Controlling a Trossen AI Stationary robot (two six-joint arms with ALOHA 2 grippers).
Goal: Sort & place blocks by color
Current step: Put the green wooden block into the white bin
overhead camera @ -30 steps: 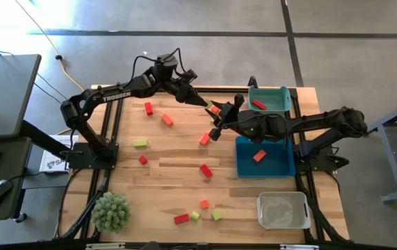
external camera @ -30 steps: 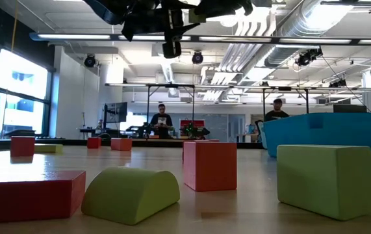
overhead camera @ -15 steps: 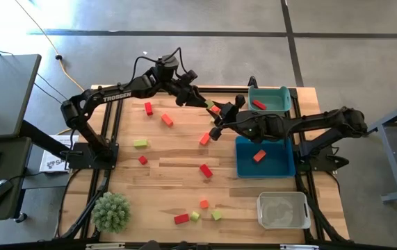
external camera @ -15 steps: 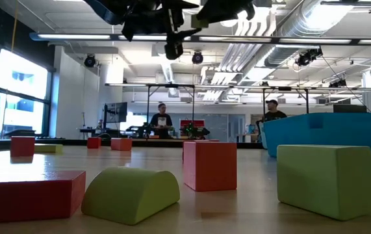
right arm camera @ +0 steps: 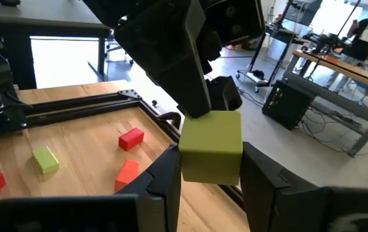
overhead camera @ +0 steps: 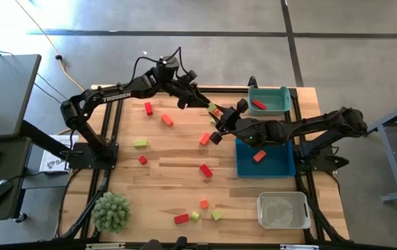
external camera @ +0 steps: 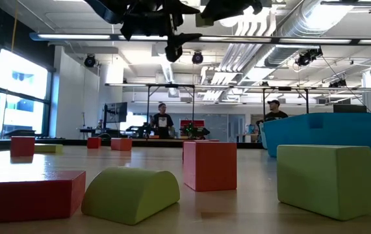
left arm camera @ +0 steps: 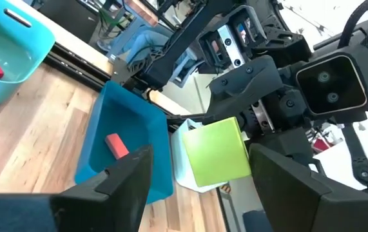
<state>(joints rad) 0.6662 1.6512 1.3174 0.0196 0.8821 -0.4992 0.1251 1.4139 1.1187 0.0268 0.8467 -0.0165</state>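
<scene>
One yellow-green block mid-air over table's far middle, pinched btwn right gripper fingers, left gripper just beside w/ jaws spread clear of it, so right arm nearer, bins lying back toward its base.
</scene>
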